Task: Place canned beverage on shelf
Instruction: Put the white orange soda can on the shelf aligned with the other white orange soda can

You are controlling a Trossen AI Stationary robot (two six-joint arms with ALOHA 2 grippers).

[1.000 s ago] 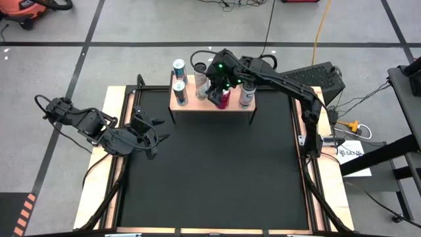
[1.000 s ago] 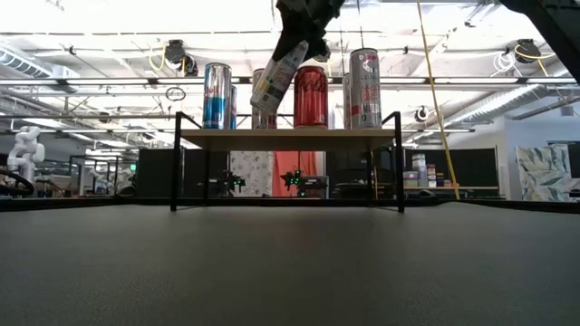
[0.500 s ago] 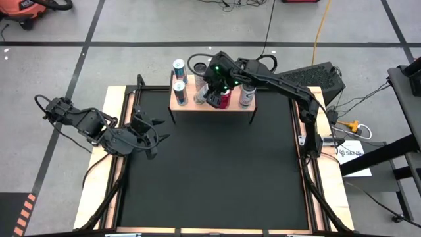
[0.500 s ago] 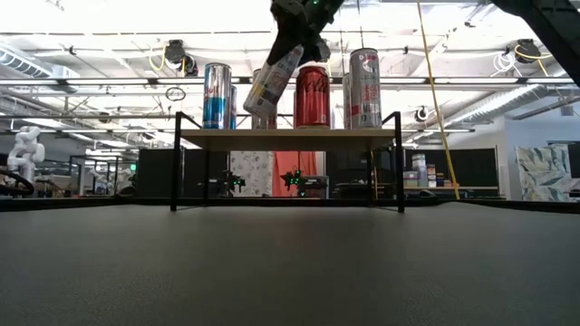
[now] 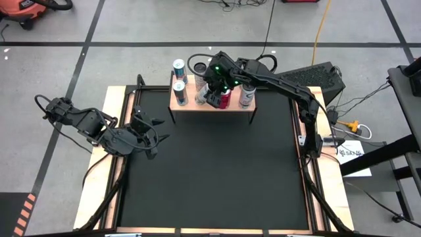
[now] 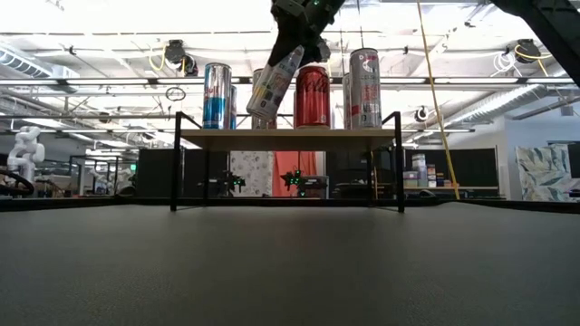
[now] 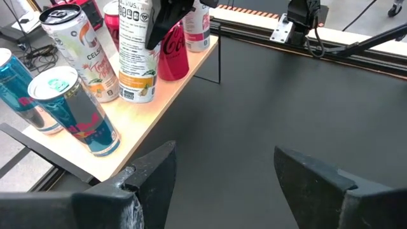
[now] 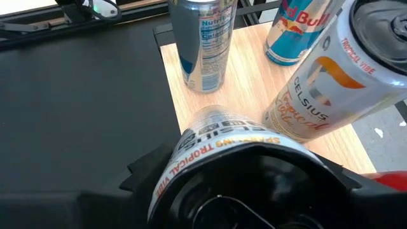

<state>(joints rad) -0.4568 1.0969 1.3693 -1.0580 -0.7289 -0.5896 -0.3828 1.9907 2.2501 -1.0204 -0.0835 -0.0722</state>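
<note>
The shelf [image 5: 197, 107] is a light-wood board on thin black legs at the table's far edge; it also shows in the low view [image 6: 290, 138]. Several cans stand on their bases on it: two blue ones [image 5: 179, 91], a red one [image 6: 311, 96] and a silver one [image 6: 365, 87]. My right gripper [image 5: 214, 91] is shut on a white and orange can [image 6: 272, 83] over the shelf, between the blue cans and the red one. My left gripper [image 5: 148, 128] is open and empty at the table's left side. My right gripper pinches the can's upper part [image 6: 288, 62] between its two fingers, coming from above and slanting down. The can is tilted, its top toward the table's right and its lower end [image 6: 258, 110] close over the board. Whether that end touches the board, I cannot tell.
A second white and orange can [image 8: 331, 83] stands on the shelf behind the held one. The black table mat [image 5: 210, 171] stretches in front of the shelf, framed by wooden edge strips [image 5: 99, 191]. Cables and a dark case lie on the floor beyond the far edge.
My right gripper has barely moved with the can, still shut on it. The can stays tilted close over the board.
</note>
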